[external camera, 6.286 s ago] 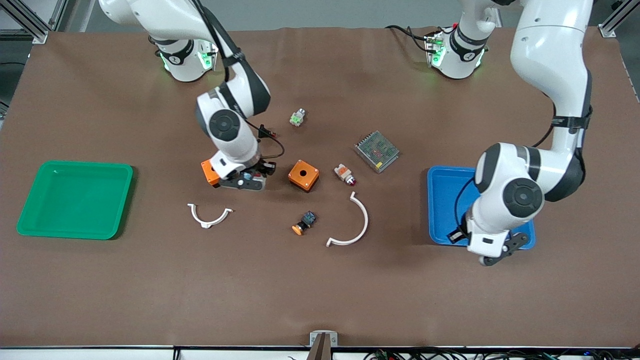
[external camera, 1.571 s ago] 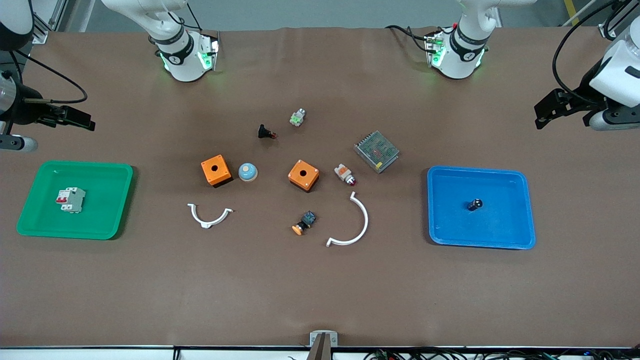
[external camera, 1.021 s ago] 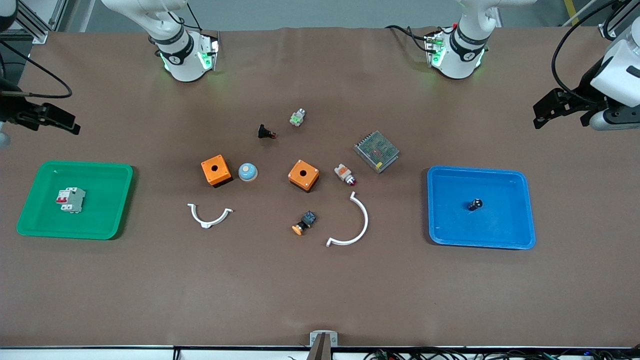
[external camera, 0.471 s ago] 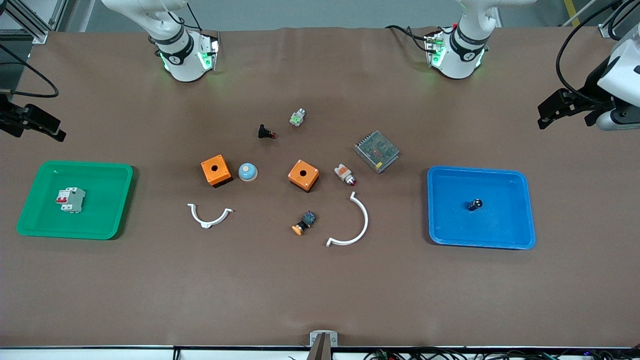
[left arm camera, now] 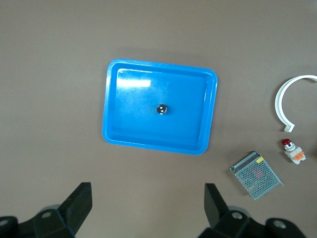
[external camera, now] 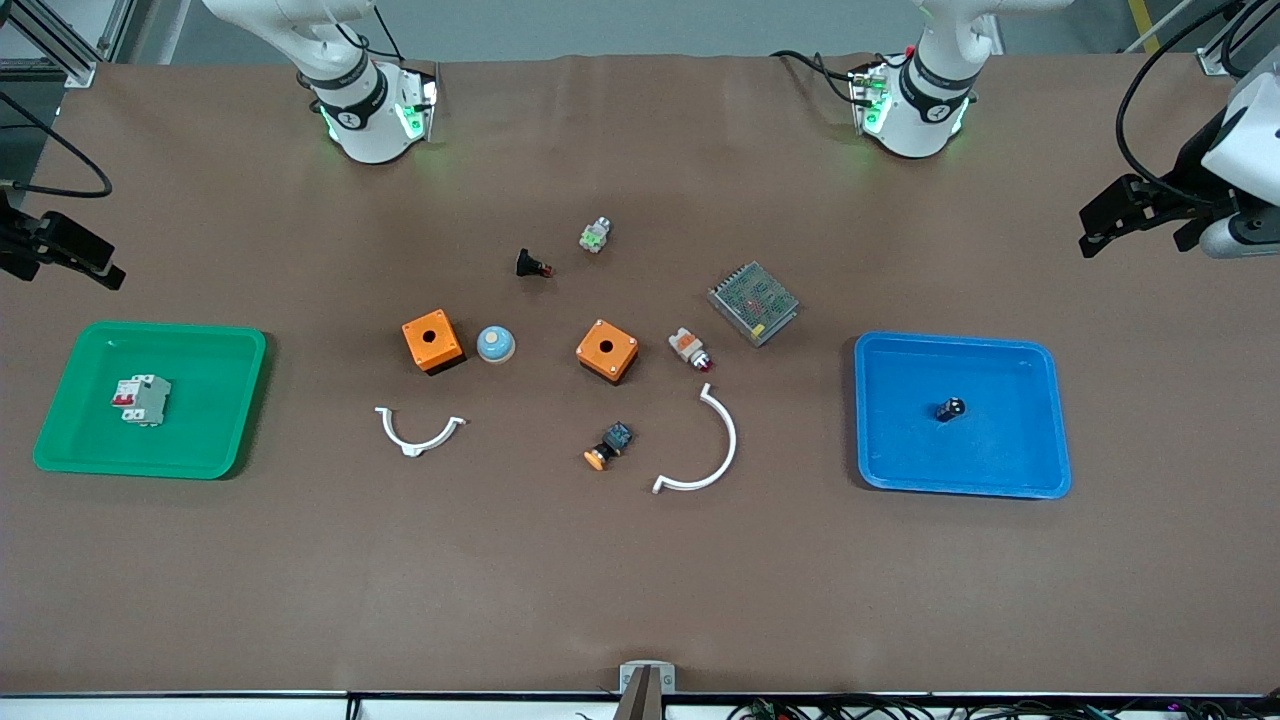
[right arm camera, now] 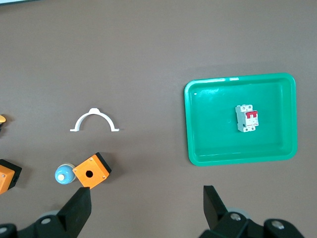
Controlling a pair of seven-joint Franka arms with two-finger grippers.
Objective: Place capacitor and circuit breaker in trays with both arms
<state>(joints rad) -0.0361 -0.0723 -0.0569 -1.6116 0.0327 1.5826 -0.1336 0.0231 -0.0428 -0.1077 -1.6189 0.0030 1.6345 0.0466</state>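
The capacitor [external camera: 950, 408], a tiny black cylinder with a silvery top, lies in the blue tray [external camera: 1040, 360]. It also shows in the left wrist view [left arm camera: 161, 109]. The circuit breaker [external camera: 141, 399], white-grey with red levers, lies in the green tray [external camera: 210, 345]. It also shows in the right wrist view [right arm camera: 246, 118]. My left gripper [left arm camera: 147, 208] is open and empty, high over the table's end by the blue tray [left arm camera: 113, 109]. My right gripper [right arm camera: 147, 208] is open and empty, high over the table's end by the green tray [right arm camera: 198, 124].
Between the trays lie two orange boxes [external camera: 432, 341] [external camera: 607, 350], a blue dome button [external camera: 495, 344], two white curved clips [external camera: 418, 432] [external camera: 700, 445], a mesh-covered metal box [external camera: 754, 302], a black push-button [external camera: 533, 265], a white-orange part [external camera: 690, 348] and an orange-capped button [external camera: 608, 446].
Six seconds ago both grippers were low over the table. Now the breaker lies in the green tray, the capacitor in the blue tray. Both arms have risen and drifted outward.
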